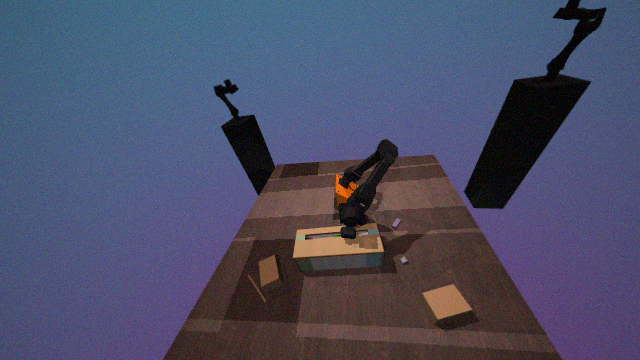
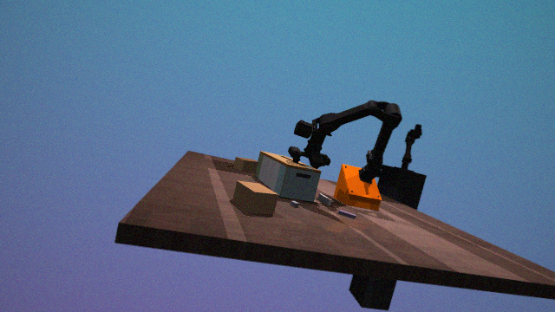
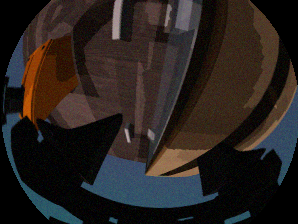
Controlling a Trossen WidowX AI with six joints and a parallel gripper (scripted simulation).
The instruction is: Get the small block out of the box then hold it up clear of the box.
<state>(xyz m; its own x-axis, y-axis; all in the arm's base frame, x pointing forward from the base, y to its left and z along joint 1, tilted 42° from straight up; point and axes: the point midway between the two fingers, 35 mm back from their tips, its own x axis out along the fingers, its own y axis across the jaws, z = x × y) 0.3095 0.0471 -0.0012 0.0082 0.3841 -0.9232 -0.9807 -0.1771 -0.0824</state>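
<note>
The box (image 1: 320, 248) (image 2: 299, 188) (image 3: 230, 65) has a wooden top with a long slot and pale blue-grey walls. A dark opening (image 2: 303, 175) shows high in its end wall. A small green patch (image 1: 337, 236) shows in the slot, left of the finger; I cannot tell if it is the block. The shelf is mostly hidden. My gripper (image 1: 350, 226) (image 2: 308, 165) (image 3: 157, 123) is open and empty. One finger reaches down at the top slot, its tip hidden. The other finger is outside, behind the box on the arm base's side.
The orange arm base (image 1: 345, 192) (image 2: 357, 191) stands behind the box. Wooden blocks (image 1: 446, 301) (image 1: 269, 270) stand on both sides, with a thin stick (image 1: 257, 288) at left. A purple piece (image 1: 396, 223) (image 2: 347, 213), a small pale piece (image 1: 404, 260) (image 2: 295, 204) and a grey bar (image 2: 324, 199) lie nearby.
</note>
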